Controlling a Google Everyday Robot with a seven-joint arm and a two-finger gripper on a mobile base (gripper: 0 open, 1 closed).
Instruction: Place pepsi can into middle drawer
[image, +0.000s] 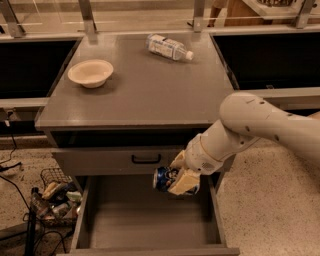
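My gripper (176, 179) is shut on the blue pepsi can (163, 178), holding it on its side. The can hangs above the right rear part of the open middle drawer (145, 220), just below the closed drawer front with the black loop handle (146, 159). The drawer's flat grey floor shows bare below the can. My white arm (260, 125) reaches in from the right.
On the cabinet top (150, 90) a cream bowl (90, 73) sits at the left and a clear plastic water bottle (168, 47) lies at the back. A wire basket of clutter (55, 197) and cables stand on the floor at the left.
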